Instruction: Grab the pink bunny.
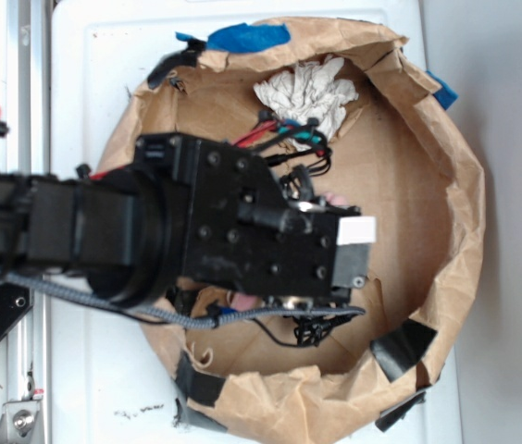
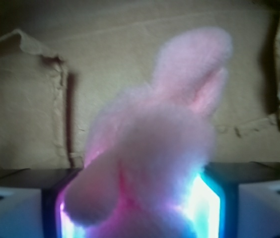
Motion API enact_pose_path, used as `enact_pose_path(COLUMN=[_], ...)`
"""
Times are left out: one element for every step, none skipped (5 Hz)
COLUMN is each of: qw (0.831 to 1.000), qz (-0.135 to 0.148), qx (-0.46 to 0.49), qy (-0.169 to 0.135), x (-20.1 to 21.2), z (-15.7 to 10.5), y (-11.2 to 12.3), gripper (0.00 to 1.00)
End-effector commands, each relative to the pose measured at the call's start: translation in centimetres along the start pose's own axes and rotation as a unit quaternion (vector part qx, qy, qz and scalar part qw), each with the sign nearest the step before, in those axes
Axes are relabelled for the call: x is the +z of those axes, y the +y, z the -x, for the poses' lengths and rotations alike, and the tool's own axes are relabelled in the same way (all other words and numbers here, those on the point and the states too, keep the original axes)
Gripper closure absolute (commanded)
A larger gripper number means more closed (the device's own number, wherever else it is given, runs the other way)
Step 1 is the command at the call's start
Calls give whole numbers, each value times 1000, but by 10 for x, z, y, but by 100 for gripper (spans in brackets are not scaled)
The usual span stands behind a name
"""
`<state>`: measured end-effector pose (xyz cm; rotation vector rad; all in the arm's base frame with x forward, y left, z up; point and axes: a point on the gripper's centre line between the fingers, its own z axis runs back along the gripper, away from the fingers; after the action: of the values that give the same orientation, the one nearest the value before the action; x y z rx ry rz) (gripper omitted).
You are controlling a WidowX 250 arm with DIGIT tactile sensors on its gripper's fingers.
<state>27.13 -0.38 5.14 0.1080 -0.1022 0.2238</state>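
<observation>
Pink bunny [image 2: 150, 148] | clamped between glowing pads [image 2: 204, 203] | end effector [image 2: 140, 218] closed on it | above cardboard floor [image 2: 26, 99]

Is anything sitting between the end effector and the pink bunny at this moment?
Nothing visible. In the wrist view the pink bunny already sits between the lit pads of the end effector, with only bare cardboard behind it.
</observation>
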Motion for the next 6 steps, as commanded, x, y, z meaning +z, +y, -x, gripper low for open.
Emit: enact_pose_path(qw=[998,996,993,992,993,993], qz=[-14,0,15,26,26,26], qx=[-52,-83,-95,-100,-100,-96], qy=[-27,-42,-61,-68,-63,-57], x=[85,104,120,127,125,124], z=[-25,-18,-3,4,1,-1], y=[5,15,22,25,23,21], gripper=[100,100,100,100,100,100])
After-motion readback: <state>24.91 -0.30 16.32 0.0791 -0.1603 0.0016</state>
